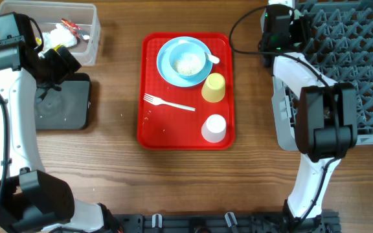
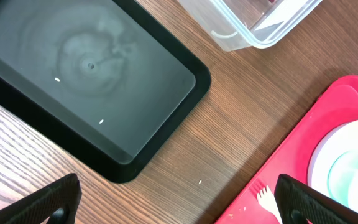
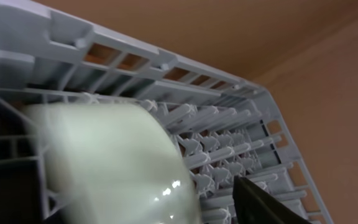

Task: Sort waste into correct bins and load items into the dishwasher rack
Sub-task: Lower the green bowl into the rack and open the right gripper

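Evidently the loading step is in hand. A pale item (image 3: 110,162), rounded and too blurred to call bowl or cup, sits among the tines in a corner of the rack (image 3: 135,59). In the wrist view only one finger (image 3: 266,202) of the right gripper (image 1: 296,29) shows. It stands apart from the item with tines visible between, but the other finger is out of view, so I cannot tell whether the hold has been let go. Overhead, that gripper is at the rack corner nearest the red tray (image 1: 151,97).

The next move, as I judge it, calls for a full release and then a clean lift clear of the tines, so the item is not dragged or tipped. After that comes a reach to the red tray, where most of the load waits:
- the plate (image 1: 164,74)
- the bowl (image 1: 171,58) on it, holding rice (image 1: 188,63)
- the spoon (image 1: 212,58) at the bowl's edge
- the yellow cup (image 1: 214,87)
- the white cup (image 1: 214,128)
- the fork (image 1: 167,102)

The rice likely needs tipping into a bin before that bowl is racked.

Further out, the left gripper (image 2: 176,193) hangs spread wide and empty over the edge of the black tray (image 2: 135,106). The black tray holds a few grains (image 2: 101,121). The tub (image 1: 92,39) beyond holds waste (image 1: 63,32).
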{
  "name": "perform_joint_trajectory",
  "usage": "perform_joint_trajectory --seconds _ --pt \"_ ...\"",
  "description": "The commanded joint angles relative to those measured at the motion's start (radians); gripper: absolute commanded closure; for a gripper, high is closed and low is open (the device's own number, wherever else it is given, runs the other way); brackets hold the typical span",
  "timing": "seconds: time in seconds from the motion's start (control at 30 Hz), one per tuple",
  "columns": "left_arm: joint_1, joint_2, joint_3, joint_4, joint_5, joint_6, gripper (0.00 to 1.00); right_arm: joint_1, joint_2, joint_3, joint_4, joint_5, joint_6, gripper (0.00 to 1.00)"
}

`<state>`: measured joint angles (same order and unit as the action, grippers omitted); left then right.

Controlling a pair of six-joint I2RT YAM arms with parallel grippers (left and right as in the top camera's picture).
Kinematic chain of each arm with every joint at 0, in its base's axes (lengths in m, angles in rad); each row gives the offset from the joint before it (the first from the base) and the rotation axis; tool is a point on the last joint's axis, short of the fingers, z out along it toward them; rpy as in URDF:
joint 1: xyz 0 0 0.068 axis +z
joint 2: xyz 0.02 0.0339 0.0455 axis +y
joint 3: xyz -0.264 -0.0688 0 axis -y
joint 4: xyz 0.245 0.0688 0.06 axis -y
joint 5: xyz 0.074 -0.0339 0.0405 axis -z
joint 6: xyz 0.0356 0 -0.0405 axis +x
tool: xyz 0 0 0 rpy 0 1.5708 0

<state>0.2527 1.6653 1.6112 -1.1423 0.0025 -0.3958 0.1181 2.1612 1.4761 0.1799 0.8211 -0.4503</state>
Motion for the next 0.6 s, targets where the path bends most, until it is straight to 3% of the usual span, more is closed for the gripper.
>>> perform_joint_trajectory --seconds 0.0,0.2,0.4,0.57 --pt "0.000 0.007 0.005 0.009 0.008 -0.010 0.00 0.031 0.018 0.002 -0.003 0.068 0.003 0.32" --pt "0.000 0.007 0.005 0.009 0.008 -0.009 0.00 0.062 0.017 0.002 -0.013 0.143 -0.021 0.22" --pt "0.000 0.007 0.005 0.009 0.008 -0.009 0.00 0.088 -0.001 0.002 -0.030 0.175 -0.019 0.02" --pt "0.000 0.007 0.005 0.009 0.008 -0.008 0.00 0.103 -0.043 0.002 -0.032 0.163 -0.017 0.00"
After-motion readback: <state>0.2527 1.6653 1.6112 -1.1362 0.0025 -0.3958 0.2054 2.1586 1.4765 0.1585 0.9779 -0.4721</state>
